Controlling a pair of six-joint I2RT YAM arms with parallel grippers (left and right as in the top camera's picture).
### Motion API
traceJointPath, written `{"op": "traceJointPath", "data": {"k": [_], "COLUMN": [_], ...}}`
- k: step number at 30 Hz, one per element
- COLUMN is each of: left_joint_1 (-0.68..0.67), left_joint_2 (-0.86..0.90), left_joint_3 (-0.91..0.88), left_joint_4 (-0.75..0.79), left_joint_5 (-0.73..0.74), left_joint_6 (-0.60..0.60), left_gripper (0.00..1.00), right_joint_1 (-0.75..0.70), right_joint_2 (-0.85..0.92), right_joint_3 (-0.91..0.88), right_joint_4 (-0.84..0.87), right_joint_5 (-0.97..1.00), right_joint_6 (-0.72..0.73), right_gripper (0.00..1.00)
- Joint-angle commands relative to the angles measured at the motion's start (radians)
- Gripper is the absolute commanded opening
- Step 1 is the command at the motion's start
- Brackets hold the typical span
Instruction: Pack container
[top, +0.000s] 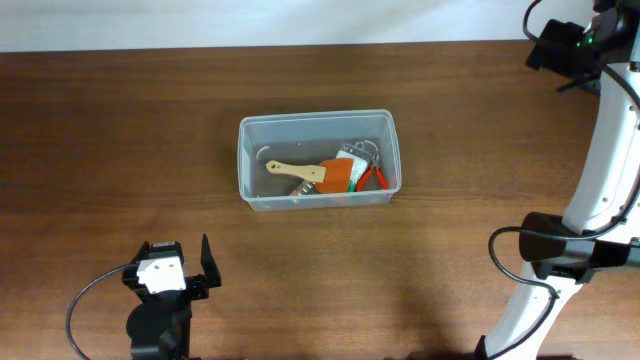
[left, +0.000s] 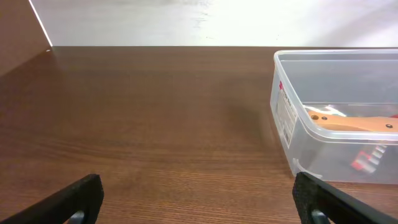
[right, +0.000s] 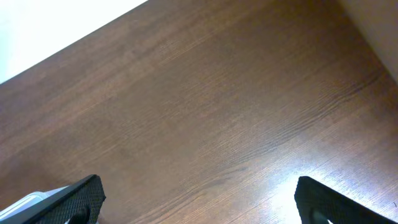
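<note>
Since nothing loose shows on the table from overhead, the packing looks all but finished. The container sits at mid-table, lidless. It holds a wooden-handled tool with an orange head and, just beside it at the right end, red-gripped pliers. The left gripper hangs near the front edge, well apart from the tub. The right arm stands at the far right, its fingers not clear from above.

On the left wrist camera the left gripper is released, its fingers spread wide over bare wood with nothing between them. The container's near wall rises ahead to the right, the wooden handle lying inside.

On the right wrist camera the right gripper is likewise released and empty, above plain tabletop. A pale corner at the lower left shows too little to name.

What remains seems to be parking the arms, or fetching an item not in view. Either way, both claws should travel high and wide of the rim, since a light plastic tub would likely slide at a nudge. The left arm, facing that wall, needs the most care.
</note>
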Motion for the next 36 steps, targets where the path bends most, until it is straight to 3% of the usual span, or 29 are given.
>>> {"op": "traceJointPath", "data": {"k": [1,12,26,33,36], "left_joint_1": [-0.005,-0.005,-0.005,-0.005,-0.005], "left_joint_2": [-0.010,-0.010,-0.010,-0.010,-0.010], "left_joint_3": [-0.007,-0.007,-0.007,-0.007,-0.007], "left_joint_4": [0.006,0.006,0.006,0.006,0.006], "left_joint_5": [-0.015,-0.015,-0.015,-0.015,-0.015], "left_joint_6": [0.019,0.019,0.019,0.018,0.019], "left_gripper": [0.99,0.99,0.99,0.99,0.99], "right_joint_1": [-0.003,-0.002,0.006,0.196,0.287], "right_joint_2": [-0.015,-0.019,-0.510,-0.690,-0.788], "right_joint_3": [0.013,0.013,0.013,0.001,-0.094], "right_joint_4": [0.000,0.000,0.000,0.001,0.005], "right_joint_5": [0.009,0.009,0.009,0.034,0.053], "right_joint_6": [0.005,0.005,0.005,0.005,0.005], "right_gripper": [0.99,0.99,0.99,0.99,0.99]}}
